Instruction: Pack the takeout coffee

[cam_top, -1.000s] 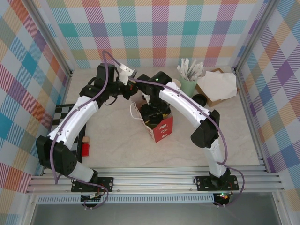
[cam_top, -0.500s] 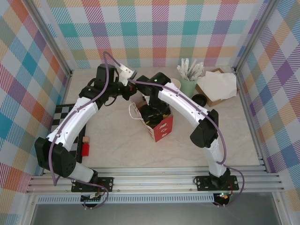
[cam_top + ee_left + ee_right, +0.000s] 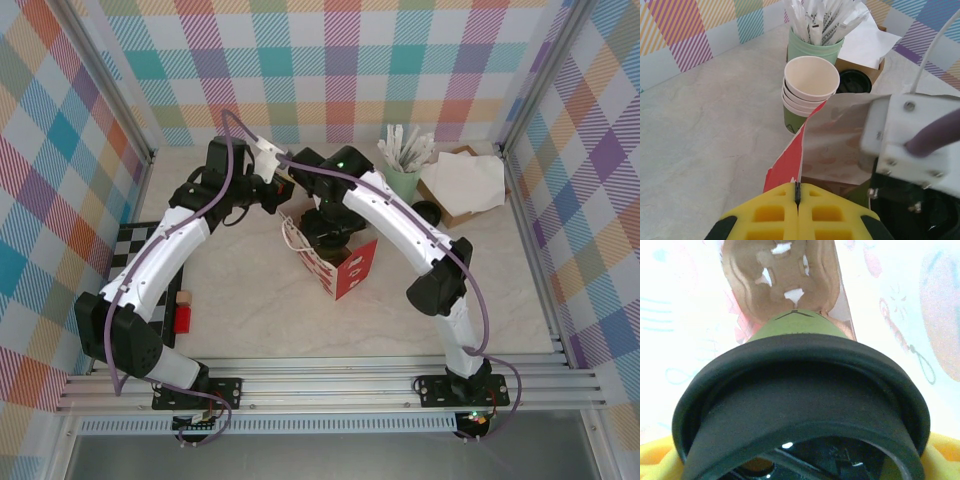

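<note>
Takeout coffee held inside the paper bag near the middle of the tabletop

The right gripper reaches down into the open red-and-white paper bag. Its yellow fingers stand wide on both sides of the takeout coffee and hold it. The black lid is on the cup, and under the cup a brown cardboard carrier lies on the bottom of the bag. The left gripper is pressed closed on the red top edge of the bag, at the bag's far left side. Behind the bag, toward the far right corner of the tabletop, are a stack of paper cups and a mint cup of wrapped sticks.
</note>
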`<act>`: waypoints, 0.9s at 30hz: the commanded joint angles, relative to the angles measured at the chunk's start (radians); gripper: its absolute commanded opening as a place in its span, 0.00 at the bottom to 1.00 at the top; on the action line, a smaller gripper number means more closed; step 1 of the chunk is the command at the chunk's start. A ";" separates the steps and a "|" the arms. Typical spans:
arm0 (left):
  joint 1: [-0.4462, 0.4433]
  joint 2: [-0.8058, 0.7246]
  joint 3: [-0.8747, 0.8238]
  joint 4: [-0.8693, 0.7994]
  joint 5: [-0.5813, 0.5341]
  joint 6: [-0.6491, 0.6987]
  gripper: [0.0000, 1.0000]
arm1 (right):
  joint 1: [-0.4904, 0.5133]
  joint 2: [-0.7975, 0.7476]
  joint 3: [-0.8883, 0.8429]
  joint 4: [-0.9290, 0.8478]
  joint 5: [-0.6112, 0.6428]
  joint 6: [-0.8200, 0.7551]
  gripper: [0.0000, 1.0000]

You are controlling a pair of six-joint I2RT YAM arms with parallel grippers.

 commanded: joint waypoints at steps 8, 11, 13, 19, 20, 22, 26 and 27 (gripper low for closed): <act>-0.009 0.009 0.043 -0.036 0.010 0.036 0.00 | 0.010 -0.071 -0.047 -0.177 0.043 0.010 0.59; -0.009 0.010 0.043 -0.034 0.001 0.040 0.00 | 0.009 -0.095 -0.114 -0.178 0.028 0.008 0.59; -0.009 0.011 0.043 -0.031 -0.006 0.042 0.00 | 0.008 -0.105 -0.150 -0.177 0.008 0.009 0.59; -0.009 0.015 0.043 -0.009 -0.009 0.051 0.00 | 0.006 -0.098 -0.218 -0.179 -0.052 -0.004 0.59; -0.009 0.016 0.045 -0.011 -0.007 0.053 0.00 | 0.005 -0.095 -0.224 -0.178 -0.060 -0.008 0.60; -0.009 0.013 0.049 -0.013 -0.003 0.055 0.00 | 0.004 -0.091 -0.231 -0.178 -0.070 -0.012 0.60; -0.009 0.009 0.048 -0.021 -0.002 0.058 0.00 | 0.004 -0.087 -0.242 -0.179 -0.080 -0.008 0.60; -0.010 0.009 0.048 -0.026 -0.004 0.059 0.00 | 0.004 -0.087 -0.247 -0.178 -0.082 -0.007 0.60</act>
